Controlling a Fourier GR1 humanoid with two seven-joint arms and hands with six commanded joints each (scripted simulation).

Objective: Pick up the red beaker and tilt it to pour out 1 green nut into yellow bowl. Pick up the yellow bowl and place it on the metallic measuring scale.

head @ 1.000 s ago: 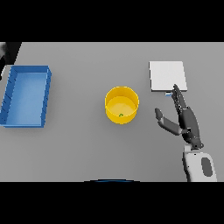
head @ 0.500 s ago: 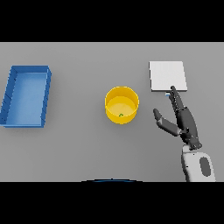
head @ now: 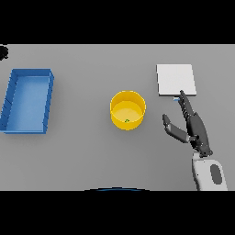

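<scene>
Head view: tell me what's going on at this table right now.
The robot's right hand hovers open, fingers straight, between the yellow bowl and the white scale, holding nothing. A small green nut lies in the bowl, which stands on the grey table, not yet on the scale. A blue tray sits at the left. No red beaker shows, and only a bit of the left hand, at the upper left edge.

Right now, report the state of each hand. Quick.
Left hand: only just in view at the upper left edge.
Right hand: open, fingers straight, holding nothing, apart from the yellow bowl and just below the scale.
</scene>
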